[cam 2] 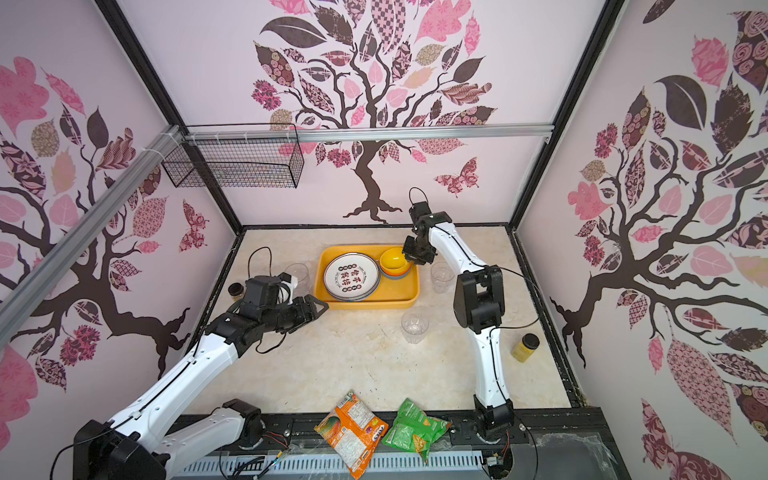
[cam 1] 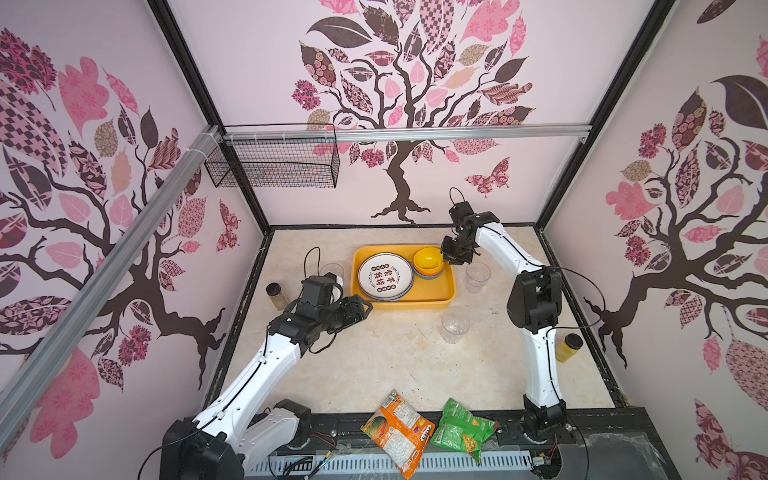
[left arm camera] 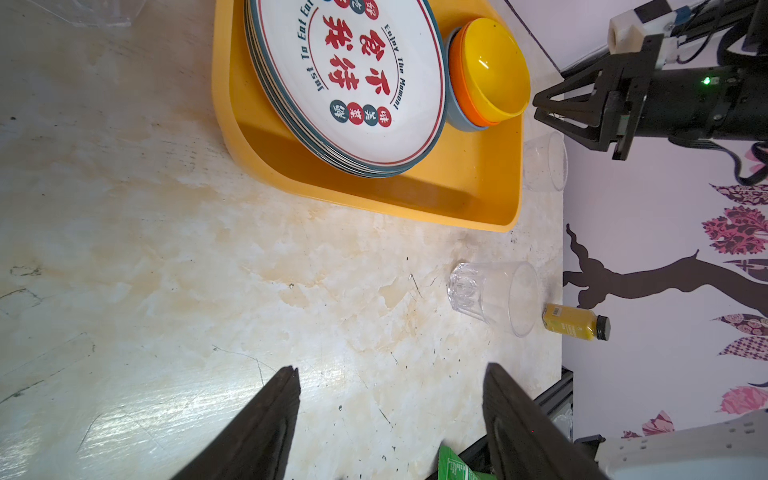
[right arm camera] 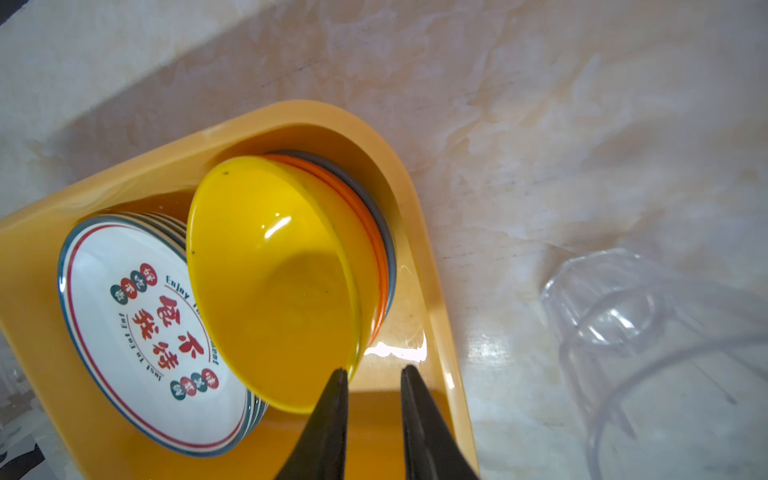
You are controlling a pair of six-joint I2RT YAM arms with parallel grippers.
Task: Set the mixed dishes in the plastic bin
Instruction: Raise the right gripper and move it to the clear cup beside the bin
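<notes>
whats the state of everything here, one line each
bin, on table, holds plates and bowls
plates, stacked in bin
bowls, nested in bin, yellow on top, tilted
right cup, upright, on table
front cup, upright, on table
left cup, on table, partly hidden
left jar, upright, lidded
yellow jar, upright, lidded
orange bag, lying down
green bag, lying down
left gripper, open, empty
right gripper, open beside bowls

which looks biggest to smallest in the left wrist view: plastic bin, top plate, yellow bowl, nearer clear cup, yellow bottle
1. plastic bin
2. top plate
3. yellow bowl and nearer clear cup: these look about alike, and the cup sits closer to the camera, so no ranking
4. yellow bottle
</notes>
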